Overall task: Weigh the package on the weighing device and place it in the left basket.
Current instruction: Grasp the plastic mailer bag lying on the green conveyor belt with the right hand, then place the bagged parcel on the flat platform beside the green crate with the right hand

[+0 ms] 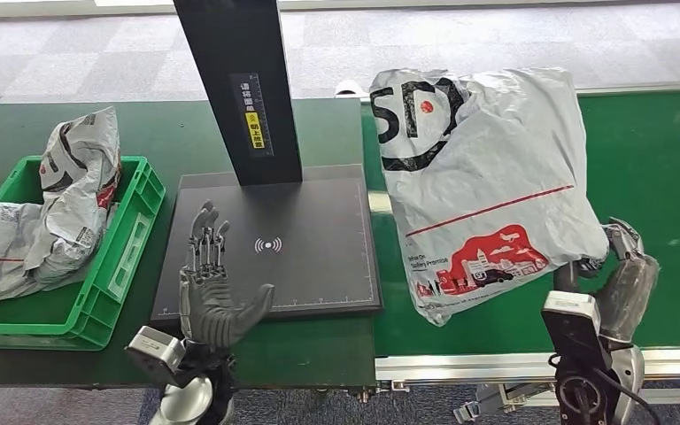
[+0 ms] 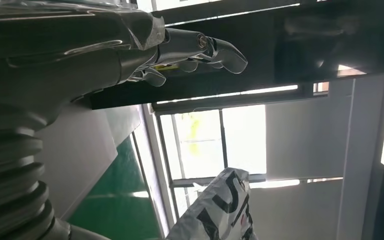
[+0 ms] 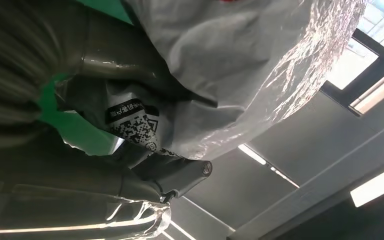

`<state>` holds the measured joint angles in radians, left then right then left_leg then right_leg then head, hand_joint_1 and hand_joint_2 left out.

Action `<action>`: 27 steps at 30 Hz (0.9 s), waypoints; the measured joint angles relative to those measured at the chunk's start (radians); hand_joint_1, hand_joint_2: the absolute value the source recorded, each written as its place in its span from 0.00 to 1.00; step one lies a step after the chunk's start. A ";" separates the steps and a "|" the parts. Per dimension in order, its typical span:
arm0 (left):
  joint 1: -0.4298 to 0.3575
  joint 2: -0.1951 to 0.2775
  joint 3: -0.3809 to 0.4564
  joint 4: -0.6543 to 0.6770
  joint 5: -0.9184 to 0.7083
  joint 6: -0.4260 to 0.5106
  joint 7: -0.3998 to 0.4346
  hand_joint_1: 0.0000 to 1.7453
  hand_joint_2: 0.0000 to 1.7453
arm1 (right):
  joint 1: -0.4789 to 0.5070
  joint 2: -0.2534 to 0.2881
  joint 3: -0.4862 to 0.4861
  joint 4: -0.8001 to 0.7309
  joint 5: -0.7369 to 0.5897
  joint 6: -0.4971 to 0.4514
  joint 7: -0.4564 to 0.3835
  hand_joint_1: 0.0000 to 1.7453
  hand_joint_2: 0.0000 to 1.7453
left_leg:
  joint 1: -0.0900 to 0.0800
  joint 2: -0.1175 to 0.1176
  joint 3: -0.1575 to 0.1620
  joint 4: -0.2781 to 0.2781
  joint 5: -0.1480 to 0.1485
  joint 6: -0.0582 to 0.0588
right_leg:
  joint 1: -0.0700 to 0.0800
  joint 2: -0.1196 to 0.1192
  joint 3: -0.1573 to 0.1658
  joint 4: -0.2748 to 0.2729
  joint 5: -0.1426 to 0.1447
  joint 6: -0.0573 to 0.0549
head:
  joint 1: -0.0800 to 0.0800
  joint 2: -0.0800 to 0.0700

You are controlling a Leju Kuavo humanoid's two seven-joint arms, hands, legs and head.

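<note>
A big grey courier package (image 1: 487, 177) with black lettering and a red print stands tilted on the green conveyor (image 1: 664, 177), right of the scale. My right hand (image 1: 624, 270) grips its lower right edge. In the right wrist view the package (image 3: 240, 65) presses against that hand (image 3: 55, 190), with a fold caught between thumb and fingers. The black weighing plate (image 1: 319, 257) lies bare. My left hand (image 1: 212, 292) hovers open, fingers straight, over the plate's front left corner. In the left wrist view the left hand (image 2: 80, 50) holds nothing and the package (image 2: 220, 210) shows beyond it.
A green basket (image 1: 128, 257) at the left holds two grey packages (image 1: 71, 195). A black post (image 1: 239, 88) rises from the back of the scale. The conveyor's metal frame (image 1: 460, 363) runs along the front edge.
</note>
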<state>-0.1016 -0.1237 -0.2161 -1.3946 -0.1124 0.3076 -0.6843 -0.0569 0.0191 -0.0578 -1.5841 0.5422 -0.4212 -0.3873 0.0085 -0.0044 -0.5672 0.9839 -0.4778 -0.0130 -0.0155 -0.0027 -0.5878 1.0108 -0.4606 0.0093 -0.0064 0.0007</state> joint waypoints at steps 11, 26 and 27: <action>0.013 0.005 0.090 -0.125 -0.023 0.045 -0.010 0.00 1.00 | 0.004 0.045 0.128 -0.056 -0.128 0.187 0.017 1.00 1.00 | 0.000 0.005 0.002 -0.001 0.001 0.000 | 0.001 0.003 0.001 0.000 0.001 -0.001 | 0.000 0.000; -0.025 0.016 0.141 -0.132 0.007 0.069 0.005 0.00 1.00 | -0.275 0.146 0.254 0.566 -0.109 0.252 0.064 0.25 1.00 | 0.001 0.005 0.002 -0.001 0.002 0.000 | 0.001 0.003 0.001 0.001 0.002 -0.002 | 0.000 0.000; -0.028 0.016 0.143 -0.127 0.007 0.068 0.006 0.00 1.00 | -0.296 0.149 0.253 0.627 -0.112 0.251 0.068 0.00 1.00 | 0.001 0.005 0.002 -0.001 0.002 0.000 | 0.001 0.003 0.001 0.001 0.002 -0.002 | 0.000 0.000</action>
<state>-0.1300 -0.1074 -0.0729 -1.5221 -0.1050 0.3755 -0.6782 -0.3532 0.1678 0.1957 -0.9567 0.4307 -0.1705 -0.3194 0.0093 0.0005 -0.5650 0.9834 -0.4758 -0.0130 -0.0144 0.0004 -0.5868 1.0115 -0.4589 0.0073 -0.0062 0.0007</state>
